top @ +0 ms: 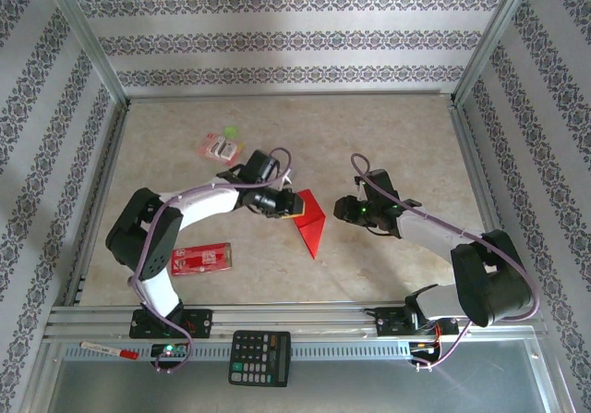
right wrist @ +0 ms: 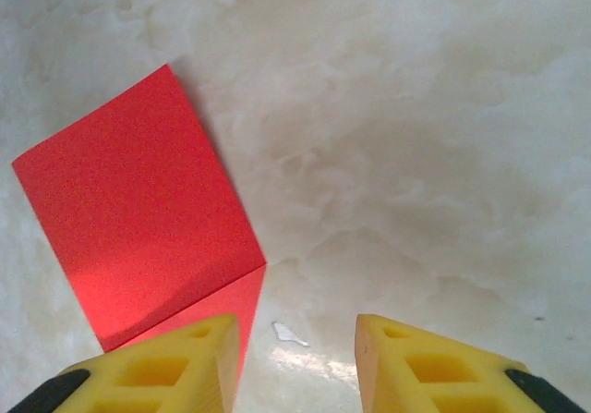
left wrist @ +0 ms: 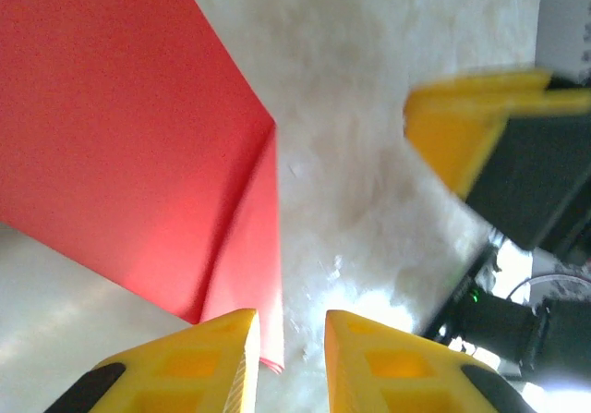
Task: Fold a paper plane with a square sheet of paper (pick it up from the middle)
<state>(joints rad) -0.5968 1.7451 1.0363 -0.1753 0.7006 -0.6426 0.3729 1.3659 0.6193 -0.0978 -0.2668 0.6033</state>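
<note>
Right hand [right wrist: 295, 322] spread, empty; left hand [left wrist: 289, 321] slightly parted, perhaps touching folded red paper [top: 312, 226] edge

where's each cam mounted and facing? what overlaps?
Top external: above and behind the bases, looking down on the table; both arms, left pincer and right pincer flanking the red paper.
Left wrist: on the left arm, aimed along its fingers at paper and right pincer.
Right wrist: on the right arm, facing down; own fingers, paper at left.
Shared: all three show the paper.
</note>
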